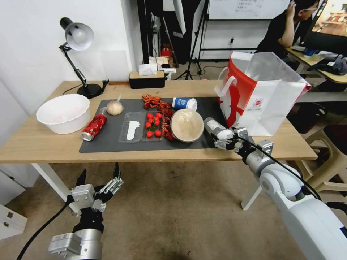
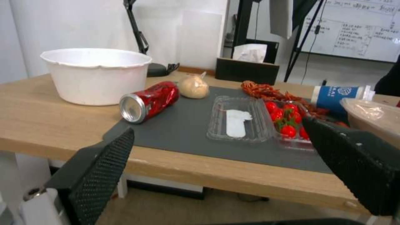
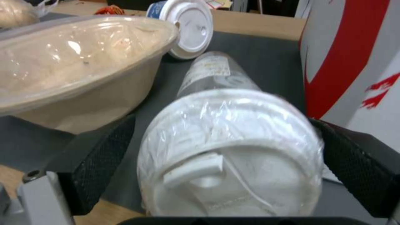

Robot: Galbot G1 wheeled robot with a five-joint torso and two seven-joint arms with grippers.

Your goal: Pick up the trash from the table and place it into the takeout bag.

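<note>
My right gripper [image 1: 227, 141], centre right, has its fingers wide around the clear cup [image 1: 218, 129], lid-end first, positioned to grasp it; the left gripper [image 1: 99, 177], fingers wide, waits lower left.

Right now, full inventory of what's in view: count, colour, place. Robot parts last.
table: 1, light wood, white legs, across the front
mat: 1, dark grey, table centre
takeout bag: 1, white with red side, upright at table's right end
clear cup: 1, white lid, on its side beside the bag
tan lidded bowl: 1, mat centre-right
paper cup: 1, blue-white, on its side behind the bowl
can: 1, red, on its side at mat's left edge
bagged bun: 1, beige, mat's back left
white bowl: 1, table left
lamp: 1, black, back left
left gripper: open, below table edge
right gripper: fingers flank the cup's lid end
</note>
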